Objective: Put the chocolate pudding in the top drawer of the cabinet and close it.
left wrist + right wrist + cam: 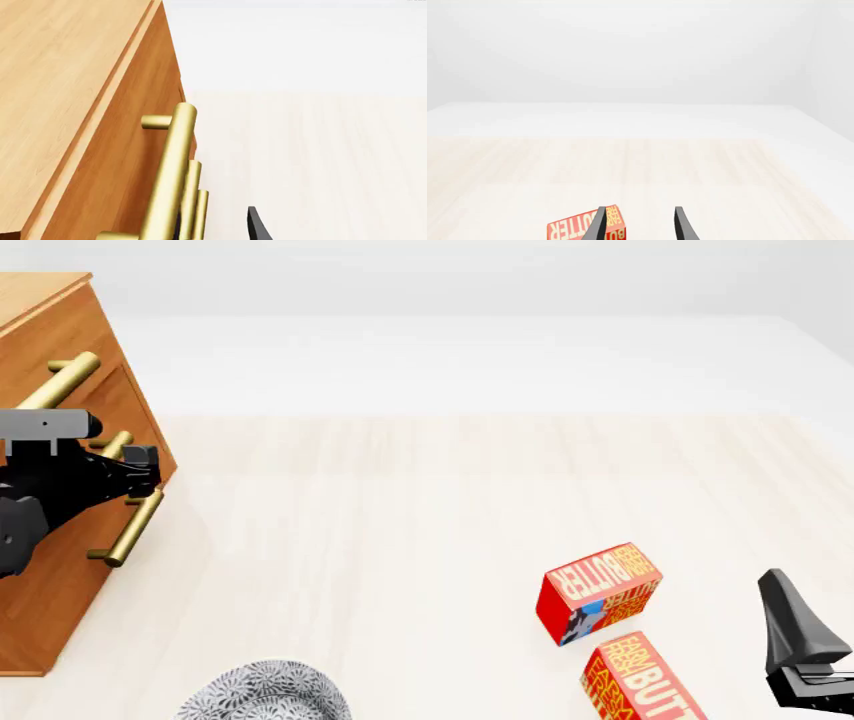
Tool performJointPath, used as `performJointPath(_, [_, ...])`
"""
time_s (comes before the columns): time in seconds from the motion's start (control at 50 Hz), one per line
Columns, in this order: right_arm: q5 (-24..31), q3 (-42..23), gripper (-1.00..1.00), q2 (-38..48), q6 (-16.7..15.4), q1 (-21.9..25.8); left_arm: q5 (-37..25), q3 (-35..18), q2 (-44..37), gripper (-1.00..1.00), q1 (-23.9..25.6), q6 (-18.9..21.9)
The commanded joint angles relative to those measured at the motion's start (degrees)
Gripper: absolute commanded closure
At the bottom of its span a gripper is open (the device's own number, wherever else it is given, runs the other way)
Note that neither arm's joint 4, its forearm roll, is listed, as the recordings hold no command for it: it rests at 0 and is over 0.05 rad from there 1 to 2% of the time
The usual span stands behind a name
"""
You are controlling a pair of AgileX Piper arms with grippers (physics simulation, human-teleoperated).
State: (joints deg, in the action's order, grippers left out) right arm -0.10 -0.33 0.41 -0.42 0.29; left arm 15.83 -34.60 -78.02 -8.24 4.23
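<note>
The left claw (pixel 134 475) sits at the middle drawer (pixel 118 420) handle (pixel 60 380) of the cabinet (pixel 47 300); whether it grips I cannot tell. Best pull straight outward. The right claw (pixel 637 225) hangs parted over the desk (pixel 400 510). No chocolate pudding shows.

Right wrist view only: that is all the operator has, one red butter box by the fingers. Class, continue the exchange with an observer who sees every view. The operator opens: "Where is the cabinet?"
Observer: The cabinet stands at the far left of the front view.
Operator: Where is the left gripper?
Observer: The left gripper is open at the cabinet's brass handles.
Operator: Can you see the chocolate pudding?
Observer: No, it shows in no view; the front view adds only a second butter box and a patterned grey dish.
</note>
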Motion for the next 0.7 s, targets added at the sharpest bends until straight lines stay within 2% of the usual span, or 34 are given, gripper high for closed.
performJointPath(0.02, [0.02, -0.01, -1.00, -0.03, -0.03, 0.01, 0.33, -1.21, -1.91, -1.00, -3.93, 0.40])
performJointPath(0.34, [-0.01, 0.00, -1.00, -0.01, -0.01, 0.00, -0.06, -2.29, -2.19, -1.00, -9.44, 0.35])
performJointPath(0.58, [-0.01, 0.01, -1.00, -0.02, 0.00, 0.00, -4.48, 0.73, 8.30, -1.00, -10.19, 1.86])
performJointPath(0.7, [0.00, 0.01, -1.00, -0.01, 0.00, 0.00, -8.62, 3.39, 16.43, -1.00, -9.90, 2.15])
